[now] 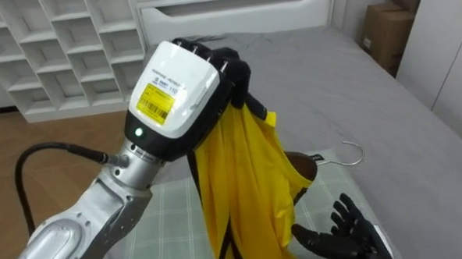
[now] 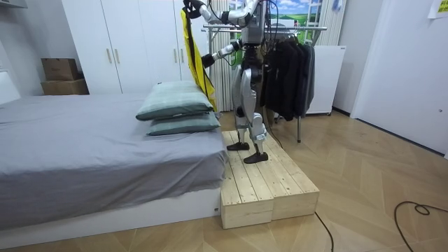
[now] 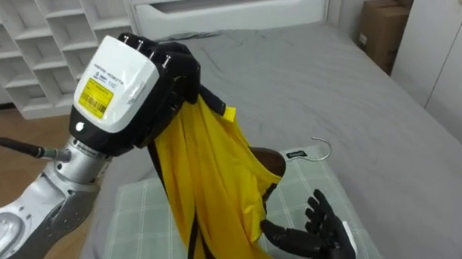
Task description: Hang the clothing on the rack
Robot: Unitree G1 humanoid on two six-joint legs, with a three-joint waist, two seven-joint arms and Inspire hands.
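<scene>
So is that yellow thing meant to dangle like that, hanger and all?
It looks askew: the yellow garment hangs bunched from the left hand, and the brown hanger inside it lies tilted, hook pointing sideways. The right hand is open beneath.

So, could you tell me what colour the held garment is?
The garment is yellow with black edging, clearest in the right eye view.
</scene>
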